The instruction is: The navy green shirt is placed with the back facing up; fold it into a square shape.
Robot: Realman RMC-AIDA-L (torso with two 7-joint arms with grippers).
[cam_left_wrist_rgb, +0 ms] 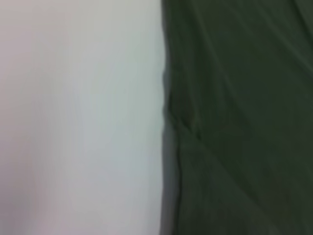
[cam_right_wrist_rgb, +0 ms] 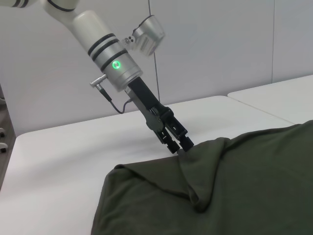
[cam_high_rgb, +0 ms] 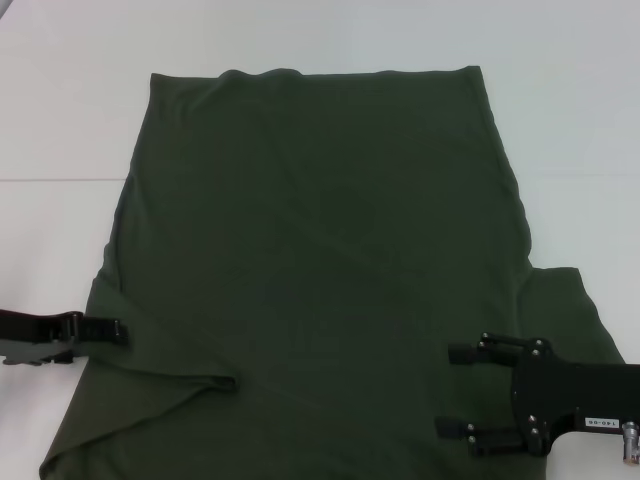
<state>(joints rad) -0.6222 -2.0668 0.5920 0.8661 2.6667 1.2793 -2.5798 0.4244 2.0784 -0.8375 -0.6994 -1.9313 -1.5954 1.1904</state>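
Note:
The navy green shirt (cam_high_rgb: 320,250) lies spread on the white table, plain side up, with a fold ridge near its left sleeve. My left gripper (cam_high_rgb: 122,332) is at the shirt's left edge. In the right wrist view it (cam_right_wrist_rgb: 185,145) is shut on a raised bunch of the shirt (cam_right_wrist_rgb: 234,186). The left wrist view shows only the shirt's edge (cam_left_wrist_rgb: 234,122) against the table. My right gripper (cam_high_rgb: 455,390) is open, its two fingers spread just above the shirt's near right part, holding nothing.
The white table (cam_high_rgb: 60,120) stretches around the shirt, with a seam line (cam_high_rgb: 50,179) on the left. A second white table top (cam_right_wrist_rgb: 279,95) adjoins farther off in the right wrist view. A grey wall stands behind.

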